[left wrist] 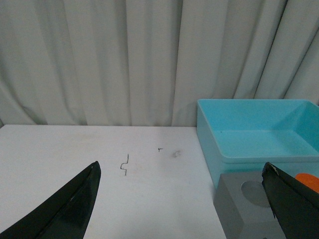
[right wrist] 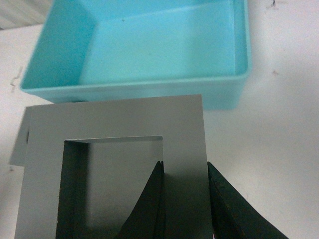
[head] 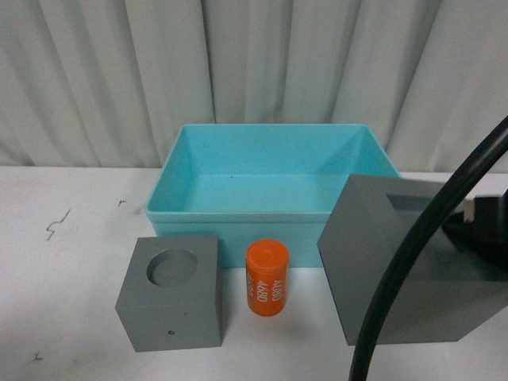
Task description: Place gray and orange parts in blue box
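The gray cube with the square recess [head: 405, 262] hangs tilted at the right, just in front of the blue box [head: 270, 171]. My right gripper [right wrist: 184, 172] is shut on one wall of that cube [right wrist: 119, 124], one finger inside the recess and one outside. The gray cube with the round recess [head: 171, 294] stands on the table front left of the box, and the orange cylinder [head: 267, 278] stands upright beside it. My left gripper [left wrist: 182, 186] is open over the table, with the round-recess cube [left wrist: 246, 209] near its one finger. The box holds nothing.
A white table [head: 63, 270] carries small dark scuff marks [head: 57, 225]. A pale curtain [head: 238, 63] hangs behind the box. A black cable [head: 413, 254] arcs across the right of the front view.
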